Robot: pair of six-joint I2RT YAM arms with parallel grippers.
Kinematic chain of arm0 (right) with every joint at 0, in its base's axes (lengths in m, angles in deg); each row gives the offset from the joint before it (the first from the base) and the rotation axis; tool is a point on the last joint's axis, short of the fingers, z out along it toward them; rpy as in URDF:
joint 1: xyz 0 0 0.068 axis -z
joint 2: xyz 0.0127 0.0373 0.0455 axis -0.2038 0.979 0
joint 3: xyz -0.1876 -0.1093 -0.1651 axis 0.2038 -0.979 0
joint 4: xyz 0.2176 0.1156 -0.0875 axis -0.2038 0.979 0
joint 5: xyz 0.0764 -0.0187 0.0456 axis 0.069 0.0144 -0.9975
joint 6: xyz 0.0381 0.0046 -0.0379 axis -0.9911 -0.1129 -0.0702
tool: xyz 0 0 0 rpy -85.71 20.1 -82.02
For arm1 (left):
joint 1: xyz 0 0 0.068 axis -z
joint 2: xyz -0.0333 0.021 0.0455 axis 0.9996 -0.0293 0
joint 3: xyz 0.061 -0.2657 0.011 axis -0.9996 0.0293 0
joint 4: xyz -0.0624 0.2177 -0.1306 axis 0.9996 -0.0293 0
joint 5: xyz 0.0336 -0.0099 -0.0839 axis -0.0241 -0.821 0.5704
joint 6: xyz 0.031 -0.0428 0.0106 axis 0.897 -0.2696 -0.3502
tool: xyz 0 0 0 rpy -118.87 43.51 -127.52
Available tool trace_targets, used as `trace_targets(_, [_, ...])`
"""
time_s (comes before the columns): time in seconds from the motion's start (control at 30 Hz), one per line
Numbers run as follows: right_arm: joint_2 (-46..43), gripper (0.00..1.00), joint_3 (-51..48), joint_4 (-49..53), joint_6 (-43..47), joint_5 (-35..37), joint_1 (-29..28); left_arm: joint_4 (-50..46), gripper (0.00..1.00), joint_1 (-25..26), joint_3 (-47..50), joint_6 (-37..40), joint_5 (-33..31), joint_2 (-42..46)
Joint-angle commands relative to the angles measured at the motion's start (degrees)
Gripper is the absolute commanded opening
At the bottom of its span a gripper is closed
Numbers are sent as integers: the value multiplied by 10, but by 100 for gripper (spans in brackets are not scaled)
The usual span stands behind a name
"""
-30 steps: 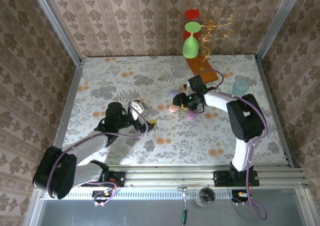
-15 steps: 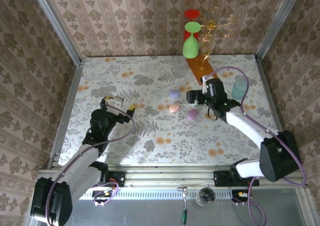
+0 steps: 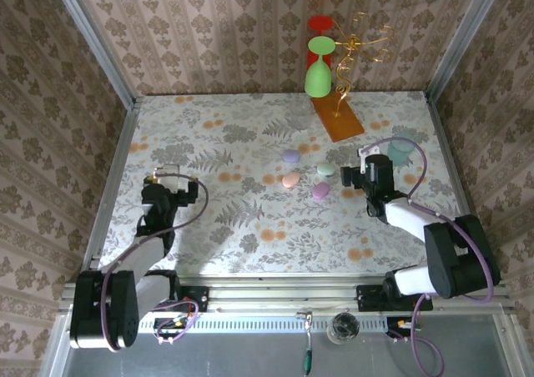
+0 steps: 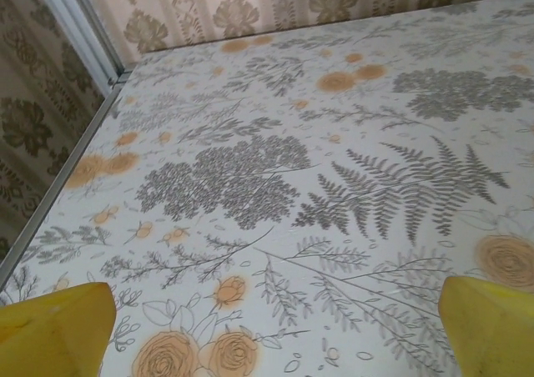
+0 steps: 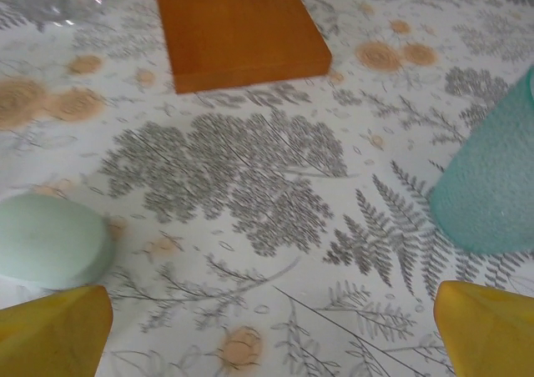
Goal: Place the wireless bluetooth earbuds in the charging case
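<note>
Left claw (image 4: 271, 327) and right claw (image 5: 271, 327) both gape wide, gripping nothing.

R gripper (image 5: 267, 334) fingers spread wide; mint case (image 5: 50, 239) frame left, teal cup (image 5: 492, 185) frame right, orange base (image 5: 238, 27) up top.

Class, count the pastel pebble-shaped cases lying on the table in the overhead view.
4: lilac case farthest back, peach case just in front of it, mint case to their right, mauve case nearest the arms. None seems hidden.

Teal cup (image 3: 401, 149) near orange board (image 3: 337, 117) (green goblet (image 3: 317, 77) at its far end), floral table (image 3: 209, 227).
</note>
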Motion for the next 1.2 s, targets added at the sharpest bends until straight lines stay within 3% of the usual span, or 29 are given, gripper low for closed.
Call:
trace_targets(0.0, [24,100,-18,-129,14,-40,22,101,100,-31,11,-28,43,-44])
trace_targets(0.13, [74,100,-37,-219,-38,-112,81,145,100,-43,-7,-21,56,-100])
trace_targets(0.33, [86,100,-63,-271,-40,-138,91,140,100,-63,-57,-43,66,-167])
trace_targets(0.5, [88,100,-61,-270,-40,-134,91,269,100,-65,-58,-45,90,-288])
trace_targets(0.57, [88,100,-61,-268,-41,-131,90,191,100,-62,-79,-47,84,-270])
trace_targets(0.67, [88,100,-61,-268,-40,-130,89,164,100,-34,-98,-29,27,-275])
trace_targets(1.17, [88,100,-60,-266,-38,-124,86,168,100,-12,-101,0,14,-279])
